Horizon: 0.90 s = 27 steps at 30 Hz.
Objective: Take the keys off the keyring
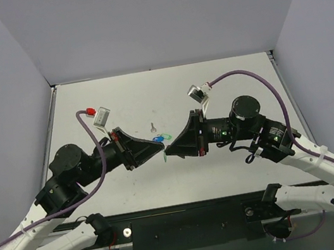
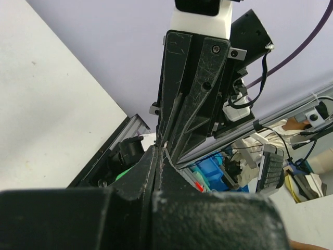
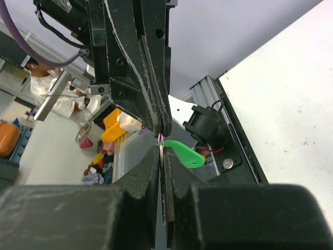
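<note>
My two grippers meet tip to tip above the table's middle. The left gripper (image 1: 157,155) (image 2: 157,146) is shut on the thin wire keyring (image 3: 161,137), which shows as a small loop between the tips. The right gripper (image 1: 169,152) (image 3: 161,148) is shut on a thin silver key blade (image 3: 163,177), seen edge-on. The green-headed key (image 3: 185,154) (image 1: 168,135) sticks out beside the right fingers. The blue-headed key (image 1: 158,139) lies on the table behind the gripper tips. One bare silver key (image 1: 153,127) lies loose on the table behind the grippers.
The white table (image 1: 224,83) has grey walls on three sides. A black rail (image 1: 190,224) runs along the near edge between the arm bases. Purple cables (image 1: 255,78) loop over both arms.
</note>
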Tool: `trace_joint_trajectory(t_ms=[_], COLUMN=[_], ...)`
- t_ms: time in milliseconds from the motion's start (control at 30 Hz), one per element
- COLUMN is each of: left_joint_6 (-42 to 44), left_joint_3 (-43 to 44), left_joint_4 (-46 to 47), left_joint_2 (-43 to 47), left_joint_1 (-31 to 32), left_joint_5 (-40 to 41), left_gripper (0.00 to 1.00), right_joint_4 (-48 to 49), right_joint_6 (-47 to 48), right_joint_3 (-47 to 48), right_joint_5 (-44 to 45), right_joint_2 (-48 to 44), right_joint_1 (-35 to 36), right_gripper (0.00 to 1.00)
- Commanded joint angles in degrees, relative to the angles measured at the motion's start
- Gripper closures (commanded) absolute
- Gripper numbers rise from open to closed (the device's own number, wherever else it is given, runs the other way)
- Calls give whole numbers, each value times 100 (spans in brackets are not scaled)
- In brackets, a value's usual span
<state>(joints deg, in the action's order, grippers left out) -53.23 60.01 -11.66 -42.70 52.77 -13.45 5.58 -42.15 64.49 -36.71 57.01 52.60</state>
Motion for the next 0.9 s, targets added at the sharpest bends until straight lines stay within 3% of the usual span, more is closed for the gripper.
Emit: trace_joint_trajectory(t_ms=[0,133,233,367,433,533,633,733,867], left_joint_6=[182,234,287,200,103,6,-292,-460,-486], left_joint_3=[266,353,371,21,-357,-919,-1560,-1904,-2011], left_joint_4=[-108,-161,-170,363,759,1270,2190,3000,3424], left_joint_2=[-37,-46,7,568,1077,1483,1729,1756,1633], left_joint_1=[22,22,22,23,31,22,31,22,22], left_joint_5=[-509,-500,-299,290,553,843,818,721,678], left_gripper=[100,100,61,34,27,28,41,46,48], right_joint_4=[-242,-347,-426,-313,64,1133,2285,2614,2597], right_joint_6=[348,400,436,331,33,-686,-1364,-1559,-1559], right_joint_3=[248,275,275,187,-40,-366,-682,-622,-472], right_joint_5=[-196,-232,-179,-12,85,208,243,155,164], right_joint_2=[46,47,3,-111,-190,-304,-314,-191,-112], right_joint_1=[31,31,31,31,31,31,49,110,242], right_gripper=[100,100,100,100,100,100,100,100,100])
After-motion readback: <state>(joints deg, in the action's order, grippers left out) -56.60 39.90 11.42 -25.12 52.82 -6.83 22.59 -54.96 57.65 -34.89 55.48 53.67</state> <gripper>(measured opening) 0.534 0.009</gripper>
